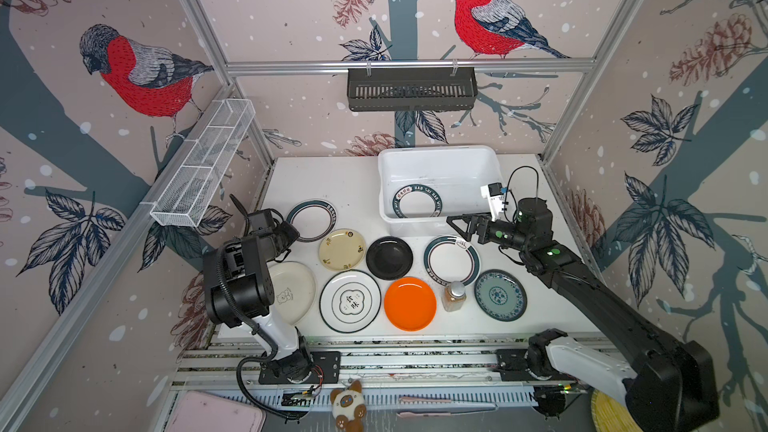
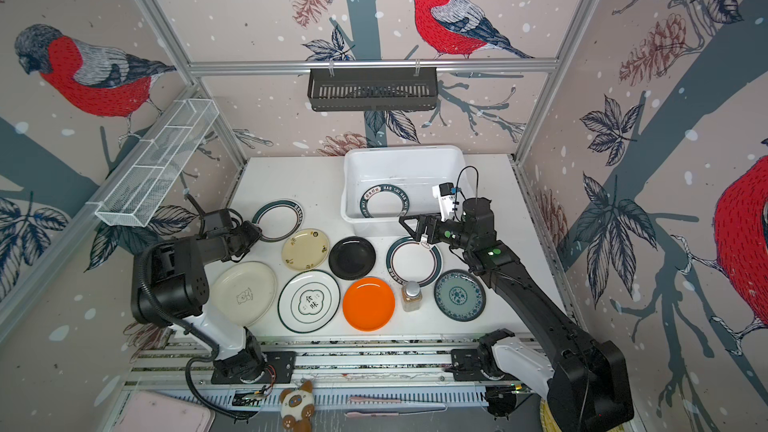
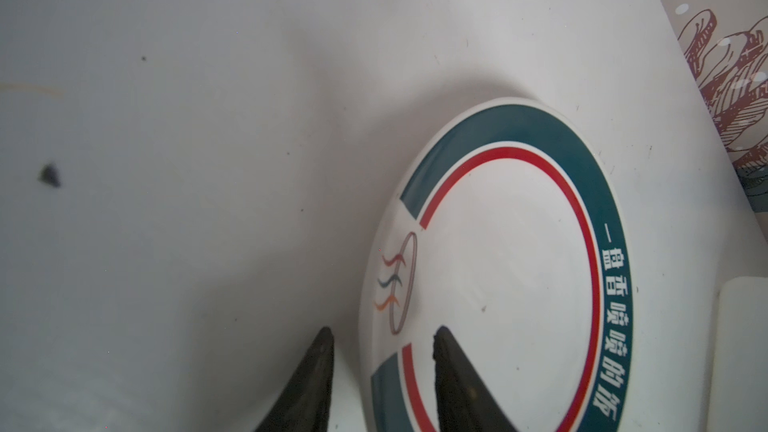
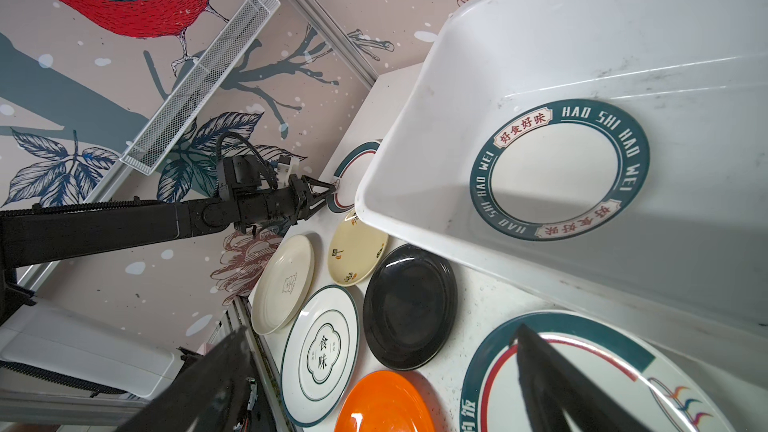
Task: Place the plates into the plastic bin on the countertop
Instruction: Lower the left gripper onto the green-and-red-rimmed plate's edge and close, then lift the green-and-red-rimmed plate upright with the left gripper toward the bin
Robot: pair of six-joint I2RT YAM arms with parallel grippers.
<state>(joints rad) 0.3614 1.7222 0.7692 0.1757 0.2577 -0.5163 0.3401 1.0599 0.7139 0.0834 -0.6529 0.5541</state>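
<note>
- White and speckled with dirt, the table (image 1: pixel 332 176) fills the booth floor. Aluminium rails (image 1: pixel 411 65) frame walls papered with bullfinches (image 1: pixel 141 72).
- You'll find the plastic bin (image 1: pixel 436 150) at the back of the table, right of centre, with one lettered plate (image 1: pixel 417 201) flat inside.
- Eight more plates (image 1: pixel 409 304) lie on the table in front (an amber bottle (image 1: pixel 454 296) stands among them).
- Your left end effector (image 3: pixel 382 336) has its jaws apart, straddling the rim of the back-left teal-rimmed plate (image 1: pixel 311 220).
- Your right end effector (image 1: pixel 459 227) is spread wide, holding nothing, at the bin's near wall.
- A black slotted rack (image 1: pixel 411 89) hangs on the back rail, and a white mesh basket (image 1: pixel 203 164) on the left wall.
</note>
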